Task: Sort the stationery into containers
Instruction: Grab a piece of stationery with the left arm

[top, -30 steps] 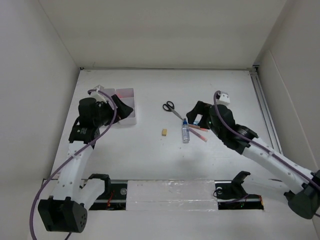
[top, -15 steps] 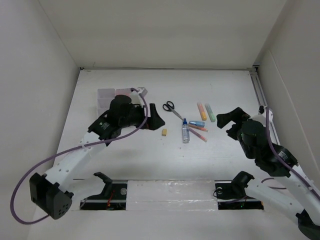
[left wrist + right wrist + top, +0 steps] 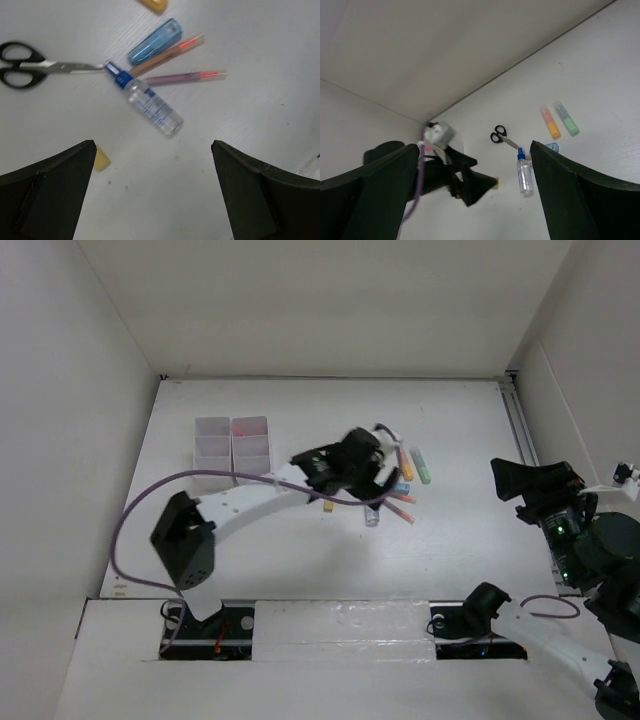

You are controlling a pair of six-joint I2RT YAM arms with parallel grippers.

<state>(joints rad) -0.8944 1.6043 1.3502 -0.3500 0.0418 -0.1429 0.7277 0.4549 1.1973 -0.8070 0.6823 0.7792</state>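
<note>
- The left gripper (image 3: 151, 146) hung over the middle of the table (image 3: 300, 560). Its jaws were spread wide with nothing between them.
- Right under it the clear blue-capped bottle (image 3: 152, 102) lay flat, cap end right at the blade tip of the scissors (image 3: 30, 70).
- The blue marker (image 3: 155, 41) was just beside the two thin pens (image 3: 185, 77), which fanned out from near the bottle's cap.
- The little yellow eraser (image 3: 101, 161) sat on its own, near the bottle's other end.
- The orange marker (image 3: 405, 462) and green marker (image 3: 421, 465) lay side by side, a bit farther back and to the right.
- The organizer (image 3: 232, 445) stood at back left, well apart from the pile. Something pinkish showed in its back right compartment, but I couldn't tell what.
- The right gripper (image 3: 512, 480) was off at the right edge, raised above the table, claw wide apart and empty too.
</note>
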